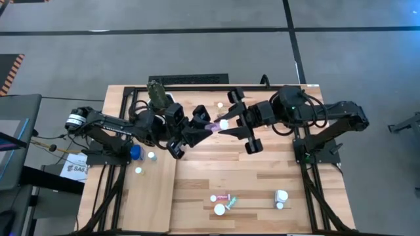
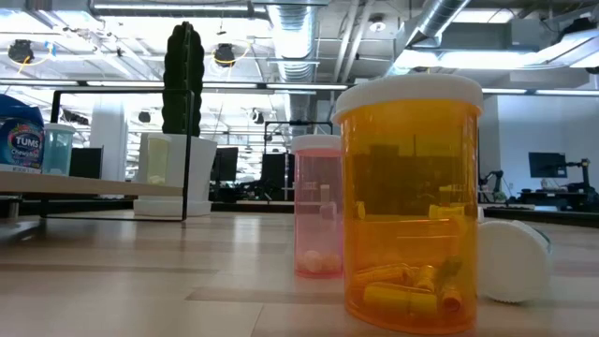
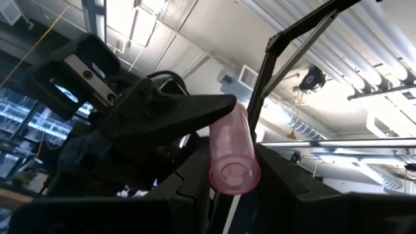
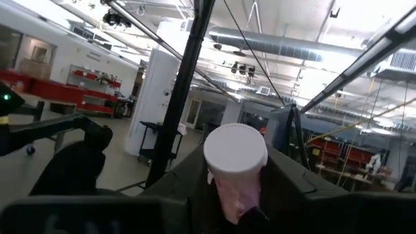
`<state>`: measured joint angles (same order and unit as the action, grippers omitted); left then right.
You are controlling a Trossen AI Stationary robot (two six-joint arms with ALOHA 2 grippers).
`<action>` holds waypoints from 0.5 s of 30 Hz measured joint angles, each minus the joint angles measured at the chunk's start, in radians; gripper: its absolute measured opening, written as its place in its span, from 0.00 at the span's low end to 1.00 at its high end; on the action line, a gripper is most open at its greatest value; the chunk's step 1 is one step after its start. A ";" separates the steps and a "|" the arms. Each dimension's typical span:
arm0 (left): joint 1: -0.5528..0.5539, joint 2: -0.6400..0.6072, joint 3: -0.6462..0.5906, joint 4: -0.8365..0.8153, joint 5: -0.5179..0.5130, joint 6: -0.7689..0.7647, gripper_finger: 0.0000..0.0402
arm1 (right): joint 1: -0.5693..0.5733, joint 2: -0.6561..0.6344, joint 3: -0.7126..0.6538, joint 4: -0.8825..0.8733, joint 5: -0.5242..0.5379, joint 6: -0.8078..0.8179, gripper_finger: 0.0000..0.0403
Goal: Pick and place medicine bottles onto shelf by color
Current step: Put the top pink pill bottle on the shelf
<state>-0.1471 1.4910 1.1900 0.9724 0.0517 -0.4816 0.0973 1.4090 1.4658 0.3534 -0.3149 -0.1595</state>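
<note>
A pink medicine bottle (image 1: pixel 214 126) with a white cap (image 1: pixel 224 122) is held high above the table's middle between my two grippers, lying roughly level. My left gripper (image 1: pixel 205 128) is shut on its bottom end, my right gripper (image 1: pixel 228 124) on its cap end. The bottom faces the left wrist camera (image 3: pixel 234 174); the cap faces the right wrist camera (image 4: pixel 235 155). The pale shelf board (image 1: pixel 149 200) lies at the near left with a blue bottle (image 1: pixel 136 153) and two white-capped ones on its far end. My left gripper pinches the pink bottle's bottom end (image 3: pixel 229 156) between its two fingers, slanting up from the table's left, fingers along the bottle. The bottle is lifted clear of the table. My right gripper pinches the bottle at its cap end, with the fingers on either side just under the white cap (image 4: pixel 237 185), coming level from the table's right. One of its fingers (image 3: pixel 188 110) shows against the bottle's far part in the left wrist view.
Several bottles stand or lie near the front edge (image 1: pixel 222 202), among them an amber bottle (image 2: pixel 412 201) and a pink one (image 2: pixel 318 206), with two more at the right (image 1: pixel 281 196). A plant in a white pot (image 1: pixel 156 93) stands at the far left. Planks lie under the grippers, with a white-capped bottle on them just behind the fingers.
</note>
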 joint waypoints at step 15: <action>0.001 0.000 0.000 -0.078 -0.015 -0.014 0.36 | 0.001 -0.108 0.001 -0.249 -0.006 0.210 0.31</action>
<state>-0.1459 1.4906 1.1896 0.8944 0.0368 -0.4960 0.0980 1.3015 1.4672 0.1044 -0.3209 0.0504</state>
